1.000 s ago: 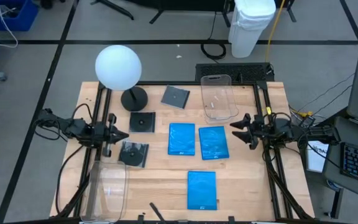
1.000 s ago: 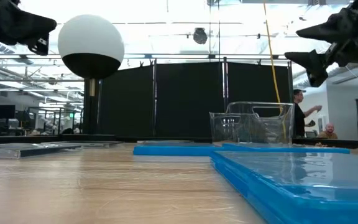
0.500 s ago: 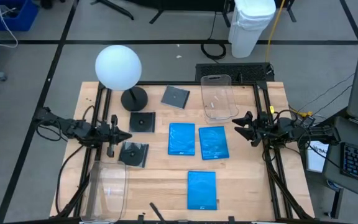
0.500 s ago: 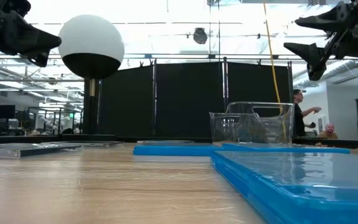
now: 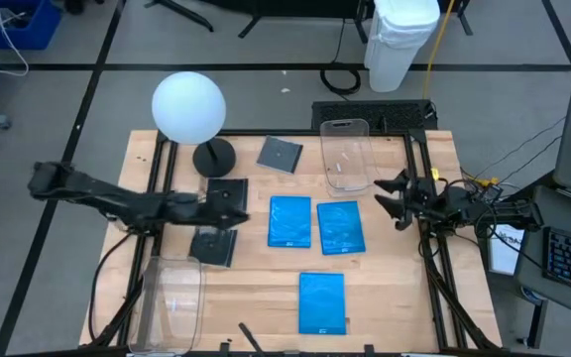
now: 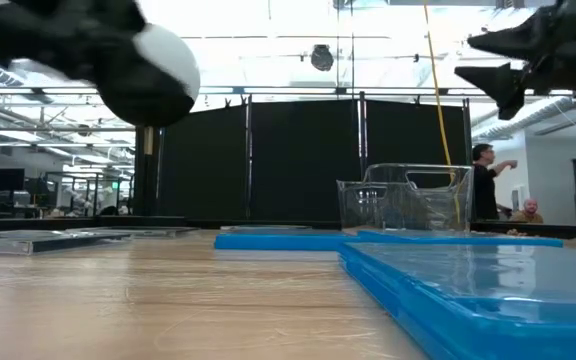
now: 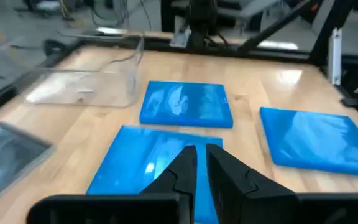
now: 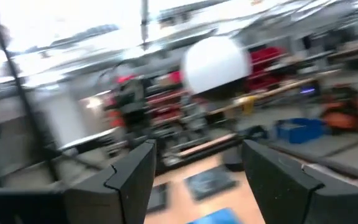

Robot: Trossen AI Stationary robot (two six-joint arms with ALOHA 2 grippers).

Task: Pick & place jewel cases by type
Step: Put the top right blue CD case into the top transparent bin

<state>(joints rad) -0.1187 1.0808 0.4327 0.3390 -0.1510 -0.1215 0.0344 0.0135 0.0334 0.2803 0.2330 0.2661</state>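
overhead, no legible writing; left hand [image 5: 234, 210] narrowly parted, right hand [image 5: 390, 198] about half open, both empty.

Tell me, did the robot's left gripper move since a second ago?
Yes. In the high view the left gripper has reached inward over the table, from beside the table's left edge to over the dark jewel cases, just below the globe lamp's base.

**Around my worktop**

On my wooden worktop [image 5: 395, 297] stands a white globe lamp [image 5: 188, 106] on a black base. One clear bin [image 5: 349, 154] lies at the far edge, another [image 5: 171, 302] at the near left corner. Beyond, a white container [image 5: 400, 40] sits on the floor.
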